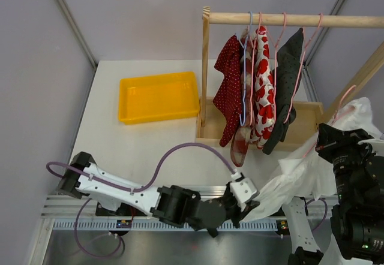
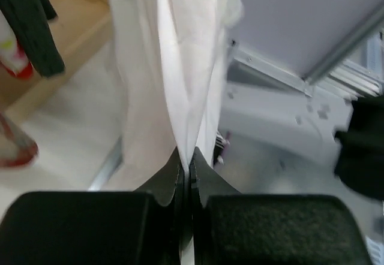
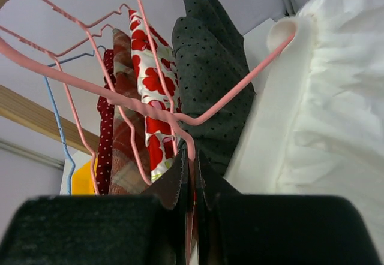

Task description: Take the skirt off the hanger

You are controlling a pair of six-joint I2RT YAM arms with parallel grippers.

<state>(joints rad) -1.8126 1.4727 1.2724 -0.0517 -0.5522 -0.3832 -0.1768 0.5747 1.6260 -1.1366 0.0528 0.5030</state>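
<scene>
The white skirt (image 1: 303,178) hangs at the right of the table from a pink wire hanger (image 1: 341,104). In the right wrist view the hanger (image 3: 120,100) runs across the frame, its far end still inside the skirt's waistband (image 3: 288,67). My right gripper (image 3: 192,157) is shut on the hanger's wire. My left gripper (image 1: 249,208) is shut on the skirt's lower edge; in the left wrist view the white cloth (image 2: 180,67) rises from between the closed jaws (image 2: 186,160).
A wooden rack (image 1: 294,19) at the back right holds several garments on hangers: red dotted, plaid, red floral, dark dotted (image 1: 287,79). A yellow tray (image 1: 158,96) lies left of the rack. Metal frame rails run along the near edge.
</scene>
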